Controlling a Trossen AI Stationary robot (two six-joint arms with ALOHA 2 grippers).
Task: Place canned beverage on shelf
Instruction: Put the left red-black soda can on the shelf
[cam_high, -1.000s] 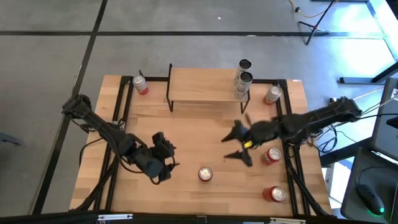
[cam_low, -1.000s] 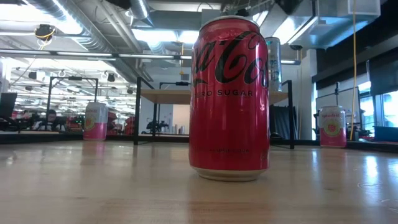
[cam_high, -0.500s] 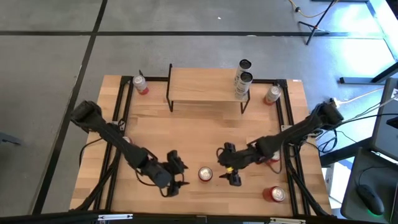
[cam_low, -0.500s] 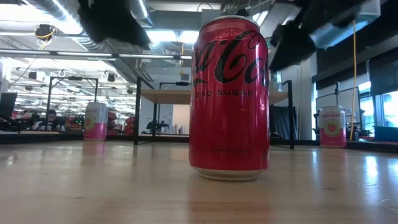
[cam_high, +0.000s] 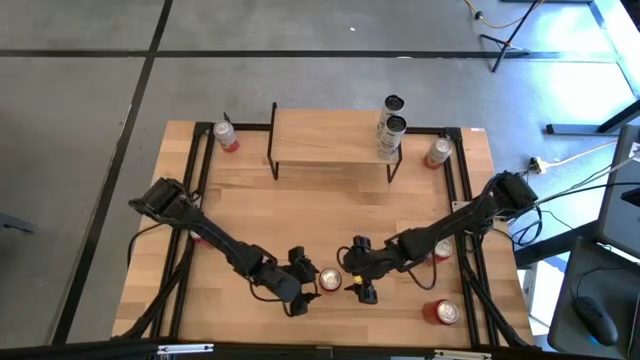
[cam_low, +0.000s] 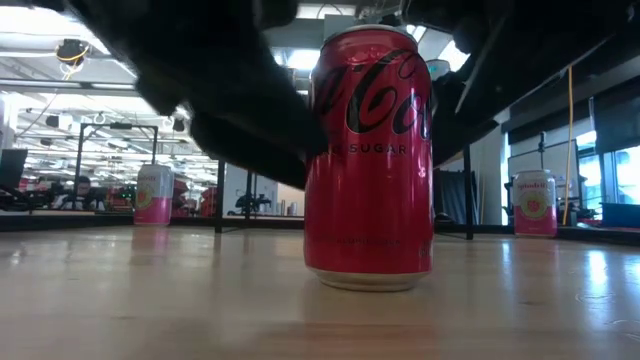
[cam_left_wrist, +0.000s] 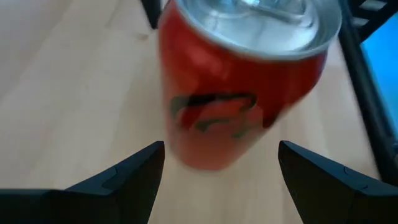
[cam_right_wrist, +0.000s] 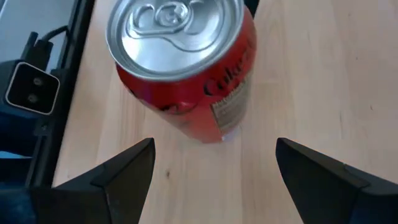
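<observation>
Wooden tabletop (cam_high: 300, 200) carries the shelf (cam_high: 330, 137) at its far edge, with two tall cans (cam_high: 390, 135) on the shelf's right end. Pale cans stand at both far corners; more red cans sit near the right edge. Near the front edge stands an upright red Coca-Cola Zero Sugar can (cam_high: 329, 280), silver-topped. The left gripper (cam_high: 305, 285) and right gripper (cam_high: 357, 281) flank it, both with fingers spread, gripping nothing.

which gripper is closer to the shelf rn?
Right, marginally. Both grippers flank the red Coca-Cola can at the table's near edge: right gripper beside it, left gripper opposite, both open and far from the shelf.
</observation>
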